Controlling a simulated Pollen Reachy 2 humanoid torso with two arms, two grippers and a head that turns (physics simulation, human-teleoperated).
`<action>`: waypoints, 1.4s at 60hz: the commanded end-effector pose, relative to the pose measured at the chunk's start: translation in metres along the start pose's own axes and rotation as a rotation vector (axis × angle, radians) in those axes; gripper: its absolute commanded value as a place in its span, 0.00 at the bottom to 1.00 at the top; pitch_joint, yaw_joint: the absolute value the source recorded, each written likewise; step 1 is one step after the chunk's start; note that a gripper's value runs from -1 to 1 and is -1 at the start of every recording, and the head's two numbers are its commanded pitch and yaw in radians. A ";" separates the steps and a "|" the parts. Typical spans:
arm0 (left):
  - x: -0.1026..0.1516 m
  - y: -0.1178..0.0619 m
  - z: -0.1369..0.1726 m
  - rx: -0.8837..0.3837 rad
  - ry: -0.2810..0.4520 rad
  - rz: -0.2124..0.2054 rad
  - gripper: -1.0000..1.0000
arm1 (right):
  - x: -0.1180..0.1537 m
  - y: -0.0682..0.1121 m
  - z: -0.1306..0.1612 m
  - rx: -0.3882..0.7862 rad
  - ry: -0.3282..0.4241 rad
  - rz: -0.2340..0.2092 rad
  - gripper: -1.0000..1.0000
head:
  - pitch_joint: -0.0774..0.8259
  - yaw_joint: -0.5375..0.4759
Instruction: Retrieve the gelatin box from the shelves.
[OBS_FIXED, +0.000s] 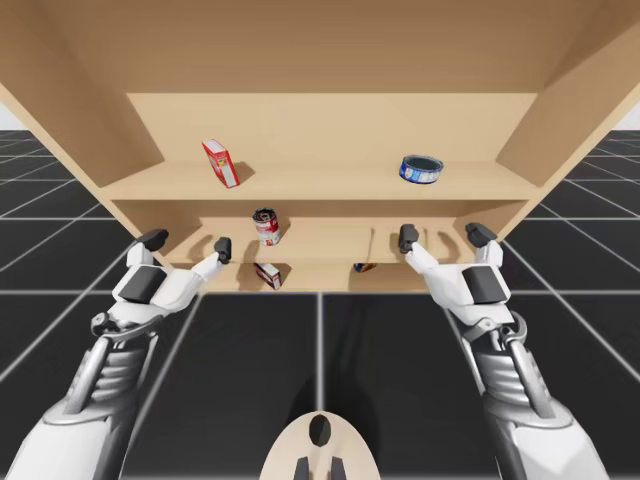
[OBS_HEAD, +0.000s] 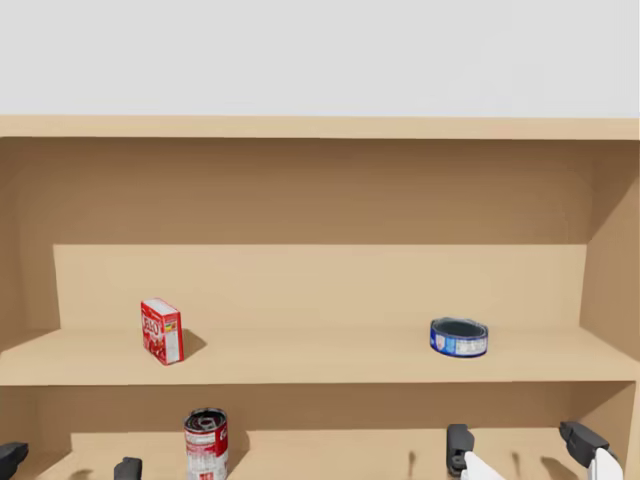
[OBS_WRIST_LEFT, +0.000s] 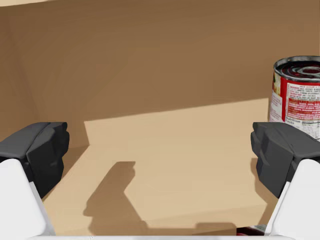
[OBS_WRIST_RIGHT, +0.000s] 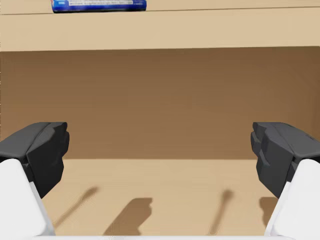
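Observation:
The gelatin box (OBS_FIXED: 220, 162) (OBS_HEAD: 161, 331) is small and red with white print. It stands upright at the left of the upper shelf (OBS_FIXED: 320, 184). My left gripper (OBS_FIXED: 187, 244) (OBS_HEAD: 68, 465) (OBS_WRIST_LEFT: 160, 155) is open at the front of the shelf one level below, lower than the box and slightly left of it. Nothing lies between its fingers. My right gripper (OBS_FIXED: 444, 236) (OBS_HEAD: 520, 443) (OBS_WRIST_RIGHT: 160, 155) is open and empty too, at the right end of that lower shelf.
A red and white can (OBS_FIXED: 266, 227) (OBS_HEAD: 206, 437) (OBS_WRIST_LEFT: 297, 95) stands just right of my left gripper. A flat blue can (OBS_FIXED: 421, 168) (OBS_HEAD: 459, 337) (OBS_WRIST_RIGHT: 99, 5) sits on the upper shelf above my right gripper. A small red item (OBS_FIXED: 268, 274) lies on the lowest shelf. The shelf side walls (OBS_FIXED: 560, 110) close both ends.

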 end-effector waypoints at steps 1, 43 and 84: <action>0.000 0.000 0.000 0.002 -0.003 -0.005 0.00 | -0.002 0.005 0.003 0.012 0.005 -0.020 0.00 | 0.08 0.51; 0.001 -0.002 0.001 -0.029 0.002 0.020 0.00 | -0.002 0.006 0.001 0.035 0.035 -0.034 0.00 | 0.26 0.82; 0.125 -0.039 0.052 -0.226 -0.076 0.061 0.00 | -0.002 0.003 0.001 0.021 0.043 -0.051 0.00 | 0.27 0.83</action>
